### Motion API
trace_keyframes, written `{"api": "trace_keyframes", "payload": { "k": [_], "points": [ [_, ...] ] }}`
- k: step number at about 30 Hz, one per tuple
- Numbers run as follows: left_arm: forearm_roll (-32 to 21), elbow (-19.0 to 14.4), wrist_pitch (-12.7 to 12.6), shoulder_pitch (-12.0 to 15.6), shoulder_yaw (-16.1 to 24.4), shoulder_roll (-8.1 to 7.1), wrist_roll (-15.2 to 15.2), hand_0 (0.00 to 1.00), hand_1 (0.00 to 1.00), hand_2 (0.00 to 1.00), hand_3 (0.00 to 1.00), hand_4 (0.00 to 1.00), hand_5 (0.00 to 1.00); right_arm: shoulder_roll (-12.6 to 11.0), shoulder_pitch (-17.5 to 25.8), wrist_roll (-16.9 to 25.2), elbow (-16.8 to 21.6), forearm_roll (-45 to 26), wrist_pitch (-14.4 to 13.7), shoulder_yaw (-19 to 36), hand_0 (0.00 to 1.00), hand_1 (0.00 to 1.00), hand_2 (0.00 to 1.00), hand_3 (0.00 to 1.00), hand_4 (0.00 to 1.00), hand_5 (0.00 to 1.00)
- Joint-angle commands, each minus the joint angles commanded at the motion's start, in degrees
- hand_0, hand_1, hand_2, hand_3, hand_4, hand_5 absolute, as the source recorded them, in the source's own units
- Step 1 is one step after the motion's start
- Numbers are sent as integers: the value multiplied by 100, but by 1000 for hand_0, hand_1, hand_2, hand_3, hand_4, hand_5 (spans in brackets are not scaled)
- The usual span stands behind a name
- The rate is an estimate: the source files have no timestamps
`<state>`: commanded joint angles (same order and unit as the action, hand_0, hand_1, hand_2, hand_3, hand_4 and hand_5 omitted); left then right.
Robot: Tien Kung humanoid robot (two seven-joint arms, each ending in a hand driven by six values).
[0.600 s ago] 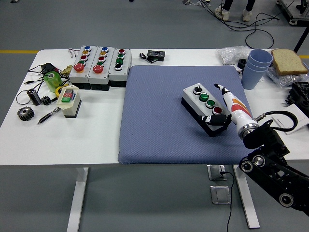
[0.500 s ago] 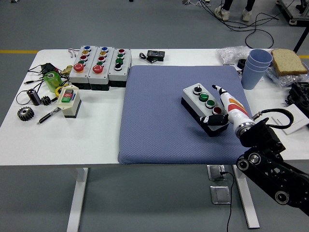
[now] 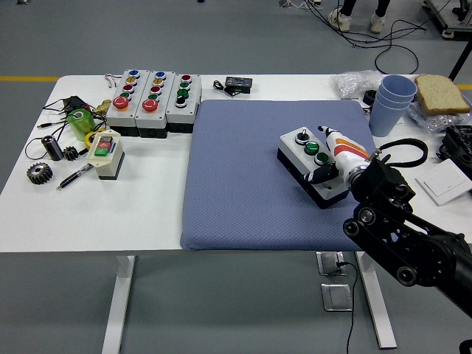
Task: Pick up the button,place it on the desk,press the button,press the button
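A grey button box [image 3: 296,156] with a black base lies at an angle on the right part of the blue mat [image 3: 243,177]. Its top shows a black selector knob [image 3: 301,137] and two green buttons [image 3: 310,147]; a red button is hidden under my hand. My right hand [image 3: 328,151] reaches in from the lower right and lies over that red button. Its white-and-orange fingers [image 3: 341,145] stretch straight along the box's right edge, past the second green button, while the black thumb [image 3: 321,175] lies across the box's top. It holds nothing.
Three larger button boxes [image 3: 151,92] stand at the back left, with a beige switch box [image 3: 105,153], gears [image 3: 39,173], a pen [image 3: 74,177] and cables nearby. Stacked blue cups [image 3: 391,103], bread [image 3: 441,94] and a white block [image 3: 445,183] sit at the right.
My right arm has pushed forward and left, so the hand now covers the red button and its fingers reach further along the buttons. The box has stayed put.
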<state>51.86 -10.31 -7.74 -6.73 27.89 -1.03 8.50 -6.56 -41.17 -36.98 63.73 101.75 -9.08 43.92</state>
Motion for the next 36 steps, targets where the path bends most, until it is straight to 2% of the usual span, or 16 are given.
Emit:
{"api": "trace_keyframes", "payload": {
  "k": [4, 5, 8, 10, 11, 16, 17, 22, 23, 26, 28, 29, 32, 34, 35, 36],
  "points": [
    [19, 0, 1, 9, 20, -2, 4, 624, 659, 675, 593, 347, 654, 108, -157, 0, -314, -35, 203, 14, 874, 806, 937, 974, 998, 191],
    [38, 0, 2, 15, 39, -2, 9, 626, 659, 675, 593, 346, 653, 140, -196, 0, -405, -18, 241, 20, 681, 653, 837, 885, 996, 203],
    [76, 0, 4, 28, 68, 3, 17, 626, 659, 675, 593, 346, 653, 197, -261, 0, -566, 72, 300, 18, 681, 653, 837, 885, 996, 203],
    [98, 0, 6, 39, 79, 6, 22, 626, 659, 675, 593, 346, 653, 231, -301, 0, -667, 271, 435, 20, 681, 653, 837, 885, 996, 203],
    [113, 0, 8, 46, 96, 7, 27, 626, 659, 675, 593, 348, 653, 241, -325, 0, -714, 328, 504, 2, 577, 545, 741, 817, 990, 206],
    [185, 0, 15, 82, 153, 12, 41, 626, 659, 675, 593, 348, 653, 228, -384, 0, -817, 704, 746, -90, 577, 545, 741, 817, 990, 206],
    [192, 0, 16, 88, 161, 13, 43, 625, 659, 676, 594, 345, 647, 222, -392, 0, -828, 760, 804, -107, 333, 372, 603, 728, 983, 213],
    [289, 0, 29, 115, 225, 20, 63, 625, 659, 676, 594, 345, 647, 185, -458, 0, -869, 1030, 1093, -252, 333, 372, 603, 728, 983, 213],
    [301, 0, 30, 119, 232, 21, 66, 625, 659, 677, 594, 346, 646, 176, -471, 0, -882, 1076, 1132, -283, 184, 300, 529, 649, 978, 232],
    [316, 0, 33, 129, 241, 22, 70, 625, 659, 677, 594, 346, 646, 150, -500, 0, -919, 1267, 1221, -351, 184, 300, 529, 649, 978, 232],
    [326, 0, 33, 135, 244, 24, 71, 625, 659, 677, 594, 346, 646, 123, -509, 0, -927, 1414, 1204, -381, 184, 300, 529, 649, 978, 232],
    [324, 0, 33, 135, 238, 23, 70, 626, 659, 678, 594, 345, 644, 107, -507, 0, -915, 1489, 1131, -393, 41, 178, 412, 468, 937, 234],
    [308, 0, 31, 136, 226, 19, 66, 626, 659, 678, 594, 345, 644, 38, -507, 0, -842, 1702, 846, -449, 41, 178, 412, 468, 937, 234],
    [298, 0, 30, 134, 219, 17, 63, 626, 659, 678, 594, 345, 644, -3, -514, 0, -798, 1731, 754, -483, 41, 178, 412, 468, 937, 234],
    [285, 0, 29, 131, 206, 14, 60, 626, 658, 678, 594, 344, 644, -46, -522, 0, -752, 1725, 688, -517, 2, 92, 330, 429, 834, 212],
    [258, 0, 26, 127, 185, 11, 53, 626, 658, 678, 594, 344, 644, -97, -528, 0, -695, 1698, 616, -555, 2, 92, 330, 429, 834, 212]
  ]
}}
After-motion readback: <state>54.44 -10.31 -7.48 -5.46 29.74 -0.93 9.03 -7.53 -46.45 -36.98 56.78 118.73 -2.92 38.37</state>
